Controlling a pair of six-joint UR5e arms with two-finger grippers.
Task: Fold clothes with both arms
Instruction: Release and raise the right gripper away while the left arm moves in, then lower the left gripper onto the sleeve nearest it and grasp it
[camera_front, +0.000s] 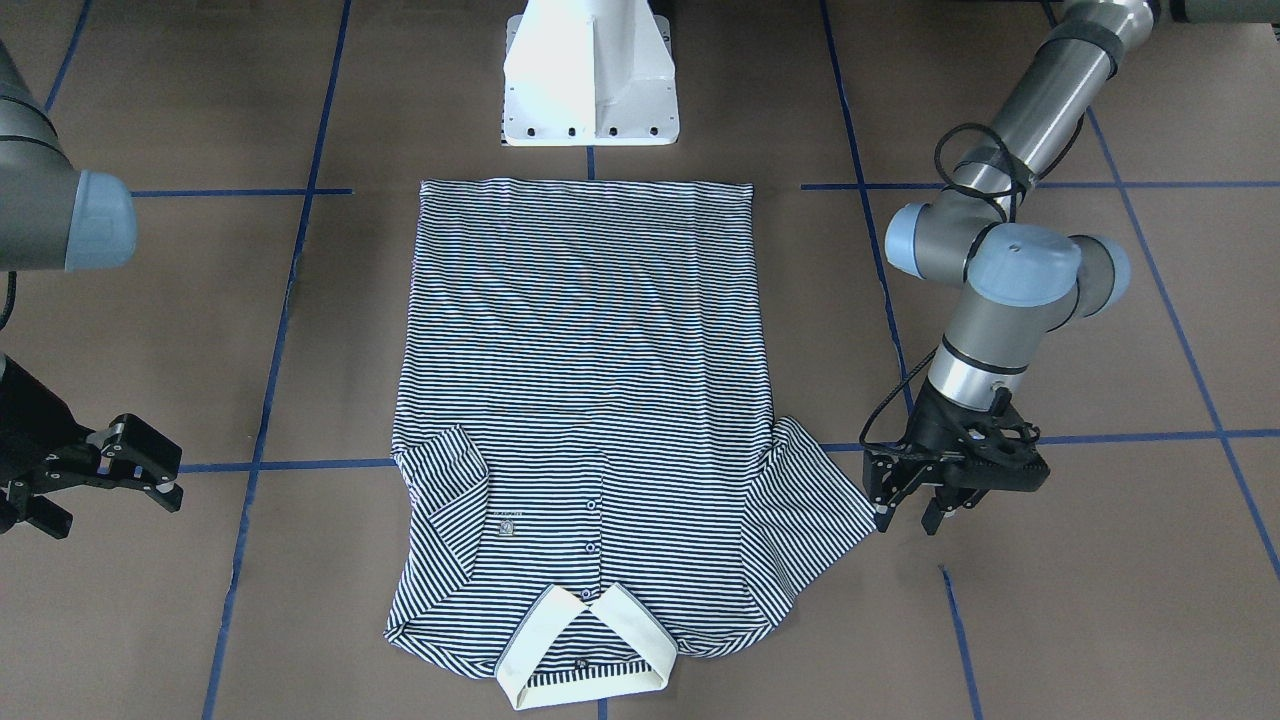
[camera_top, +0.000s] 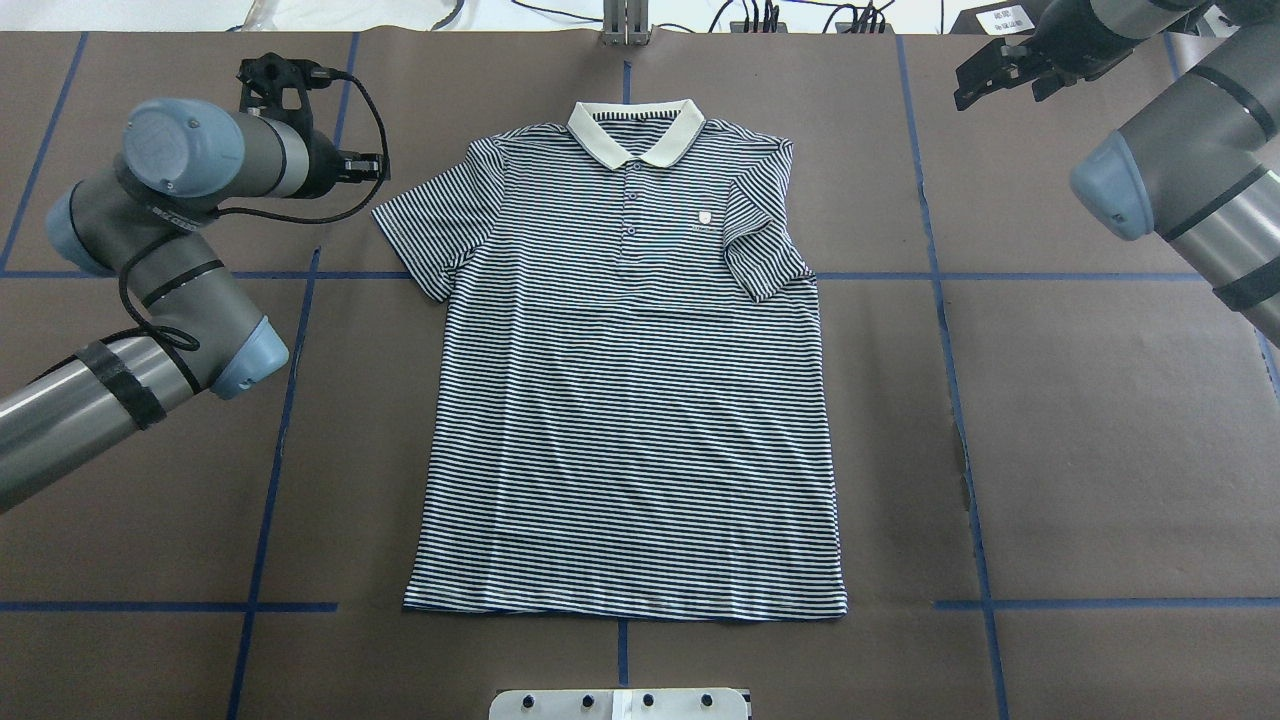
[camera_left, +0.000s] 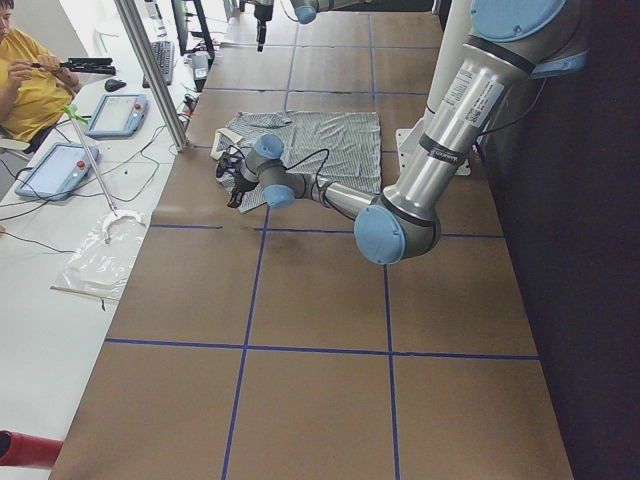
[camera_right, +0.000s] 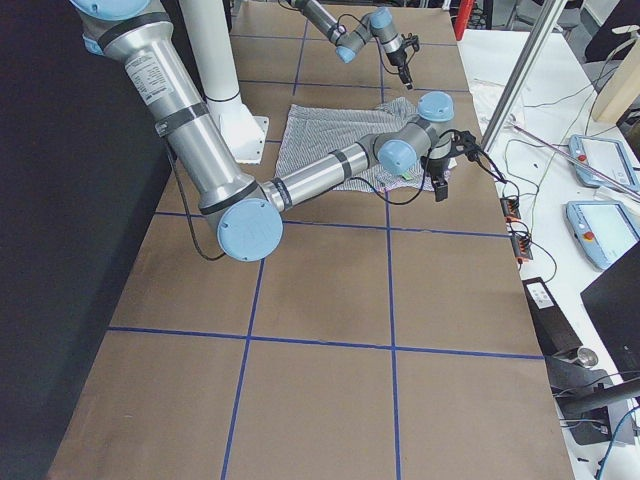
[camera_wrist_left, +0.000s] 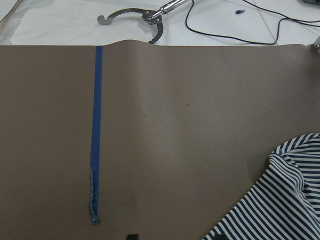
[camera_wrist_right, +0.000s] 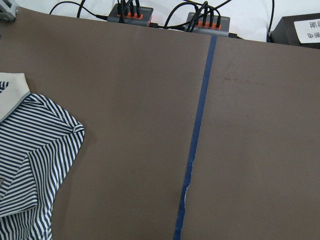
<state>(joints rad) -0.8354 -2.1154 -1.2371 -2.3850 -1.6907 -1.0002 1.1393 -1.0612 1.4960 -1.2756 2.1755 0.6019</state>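
Shirt (camera_top: 630, 400) flat, face up, mid-table (camera_top: 1100, 420), collar (camera_top: 636, 132) far.
Right sleeve (camera_top: 765, 240) folded inward, left sleeve (camera_top: 430, 235) spread. Left gripper (camera_front: 908, 520) just beside left sleeve, fingers apart; right gripper (camera_front: 105, 505) well right, fingers apart.

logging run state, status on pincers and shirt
Left pincer open by spread sleeve. Right pincer open, off the shirt. Shirt flat, other sleeve folded in. No obstruction seen.
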